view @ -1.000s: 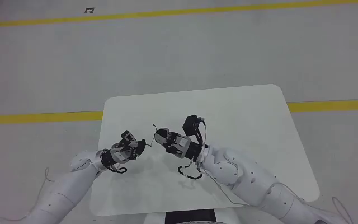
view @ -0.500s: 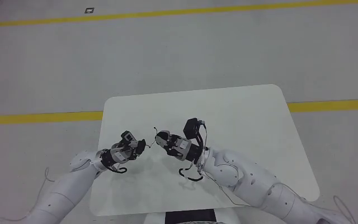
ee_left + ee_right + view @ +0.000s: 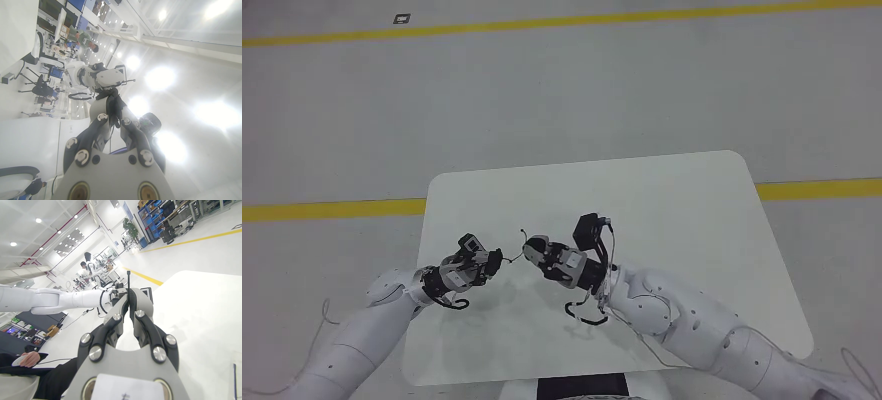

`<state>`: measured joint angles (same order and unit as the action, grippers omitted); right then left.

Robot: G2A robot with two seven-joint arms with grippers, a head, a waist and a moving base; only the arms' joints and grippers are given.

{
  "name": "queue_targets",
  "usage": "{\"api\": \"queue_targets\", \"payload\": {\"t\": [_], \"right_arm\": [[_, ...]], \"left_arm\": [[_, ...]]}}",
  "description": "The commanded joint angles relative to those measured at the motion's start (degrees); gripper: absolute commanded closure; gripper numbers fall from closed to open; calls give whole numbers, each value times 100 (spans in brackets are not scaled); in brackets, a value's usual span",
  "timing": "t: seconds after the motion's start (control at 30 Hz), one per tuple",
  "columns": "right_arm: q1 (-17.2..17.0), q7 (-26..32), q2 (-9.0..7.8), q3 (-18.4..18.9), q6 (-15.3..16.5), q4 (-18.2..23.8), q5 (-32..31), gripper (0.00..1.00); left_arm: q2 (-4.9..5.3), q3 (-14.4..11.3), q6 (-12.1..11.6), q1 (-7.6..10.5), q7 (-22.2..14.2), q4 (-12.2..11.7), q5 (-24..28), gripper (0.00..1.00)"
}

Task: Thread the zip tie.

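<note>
Both arms meet over the near-left part of the tabletop (image 3: 682,200), their tips facing each other and close together but not touching. The right hand (image 3: 129,300) is clenched on the zip tie (image 3: 128,283). The black strap is pinched flat between its pads, and a straight free length stands out beyond the fingertips, ending in a small square end. The left hand (image 3: 492,262) also has its fingers drawn together on a thin black strand, which looks like the tie's other end. From above, a short stub pokes out of this hand toward the right hand. Whether that stub is the head or the tail is too small to tell. The tie is held in the air between the two hands, clear of the tabletop. The coming move depends on alignment. The right hand's free length points away from the robot, roughly crosswise to the line between the hands, not along it. To thread, that long axis probably has to swing round until it lines up with the left hand's stub. The gap to close is small, so a slight angular error could push the strap past the opening.
</note>
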<state>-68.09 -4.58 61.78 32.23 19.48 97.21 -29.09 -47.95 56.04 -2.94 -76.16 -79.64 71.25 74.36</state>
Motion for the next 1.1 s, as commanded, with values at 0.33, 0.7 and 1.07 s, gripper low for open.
{"api": "queue_targets", "payload": {"t": [0.33,0.7,1.07], "right_arm": [[195,66,16,-190,0,-74,130,100],[334,73,78,-328,0,-134,197,100],[393,42,160,-443,0,-259,266,100]], "left_arm": [[0,0,0,0,0,0,0,100],[0,0,0,0,0,0,0,100],[0,0,0,0,0,0,0,100]]}}
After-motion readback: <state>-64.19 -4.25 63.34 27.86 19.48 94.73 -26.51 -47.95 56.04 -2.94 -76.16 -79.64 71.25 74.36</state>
